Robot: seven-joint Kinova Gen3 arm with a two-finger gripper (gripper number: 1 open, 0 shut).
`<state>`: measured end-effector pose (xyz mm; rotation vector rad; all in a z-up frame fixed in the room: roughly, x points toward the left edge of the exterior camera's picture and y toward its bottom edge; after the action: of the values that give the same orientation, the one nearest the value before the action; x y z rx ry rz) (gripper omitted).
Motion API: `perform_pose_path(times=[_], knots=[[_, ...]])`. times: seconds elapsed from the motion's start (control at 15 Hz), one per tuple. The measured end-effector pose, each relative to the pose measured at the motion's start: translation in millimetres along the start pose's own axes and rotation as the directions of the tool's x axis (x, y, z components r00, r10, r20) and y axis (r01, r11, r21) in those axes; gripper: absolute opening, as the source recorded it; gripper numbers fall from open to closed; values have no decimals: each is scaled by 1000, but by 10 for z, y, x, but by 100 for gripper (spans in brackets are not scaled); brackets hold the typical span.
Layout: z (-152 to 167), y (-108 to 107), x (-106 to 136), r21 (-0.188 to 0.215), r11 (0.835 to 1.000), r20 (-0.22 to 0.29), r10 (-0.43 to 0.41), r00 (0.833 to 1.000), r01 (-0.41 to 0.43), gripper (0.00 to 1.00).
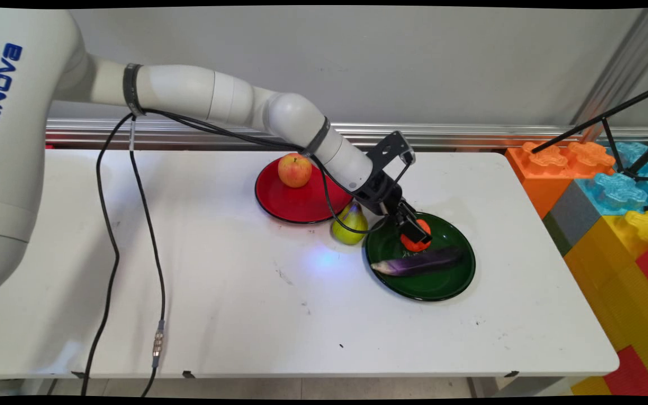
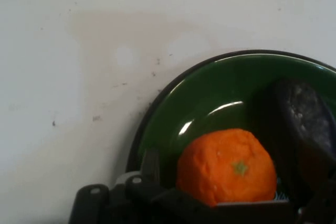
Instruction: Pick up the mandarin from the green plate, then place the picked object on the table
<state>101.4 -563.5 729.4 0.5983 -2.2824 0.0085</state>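
1. Two plates lie on the white table (image 1: 217, 292) in the main view. The red plate (image 1: 296, 207) holds an apple (image 1: 295, 170). The green plate (image 1: 442, 284) holds an eggplant (image 1: 421, 262) lying across its middle and an orange (image 1: 417, 241) at its far side. A pear (image 1: 350, 225) stands on the table between the two plates, just beside the green one. The gripper (image 1: 415, 232) reaches down into the green plate and is open around the orange. Coloured blocks (image 1: 611, 208) are stacked past the table's right end.

2. One orange (image 2: 227, 166) fills the hand view's lower middle, just past the open black fingers (image 2: 302, 124), low inside the green plate (image 2: 210, 98), with white table (image 2: 79, 77) beyond the rim.
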Motion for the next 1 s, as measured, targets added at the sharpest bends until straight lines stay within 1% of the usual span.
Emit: perform_pose_path(times=[0.27, 0.33, 0.73, 1.0], knots=[[42, 4, -17, -3, 1000, 2, 4, 1000, -4, 100], [47, 7, -21, -5, 1000, 4, 6, 1000, -6, 0], [50, 40, -21, -20, 1000, 9, 20, 1000, -19, 0], [-44, 49, 94, -13, 1000, -8, 23, 1000, -23, 0]])
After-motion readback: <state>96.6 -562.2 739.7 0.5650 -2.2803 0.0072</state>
